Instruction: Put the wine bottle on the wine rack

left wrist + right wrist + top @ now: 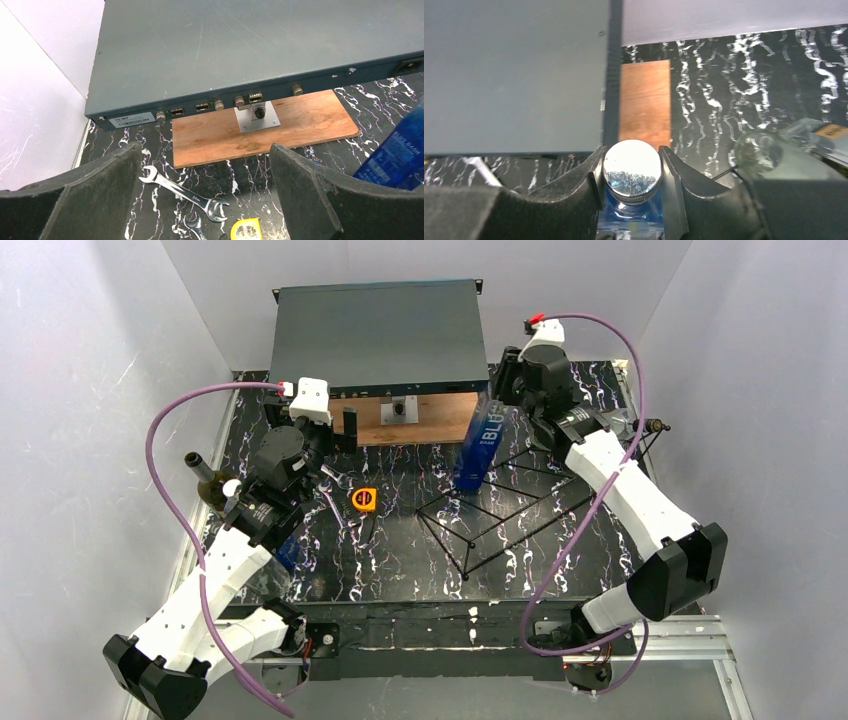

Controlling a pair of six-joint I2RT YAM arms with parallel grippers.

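Note:
A blue wine bottle (480,447) with a silver cap (632,170) hangs tilted in the air above the far left end of the wine rack (505,508), a black wire frame of angular triangles on the marble table. My right gripper (506,400) (632,156) is shut on the bottle's neck just under the cap, one pad on each side. My left gripper (335,440) (205,148) hovers wide open to the left with nothing between its fingers, facing the wooden board. In the left wrist view the blue bottle (397,155) shows at the right edge.
A flat grey device (380,335) sits at the back with a wooden board (430,420) in front. Two wrenches (182,187) and a yellow tape measure (364,499) lie near the left gripper. A dark bottle (208,483) lies far left, a clear bottle (760,150) by the right arm.

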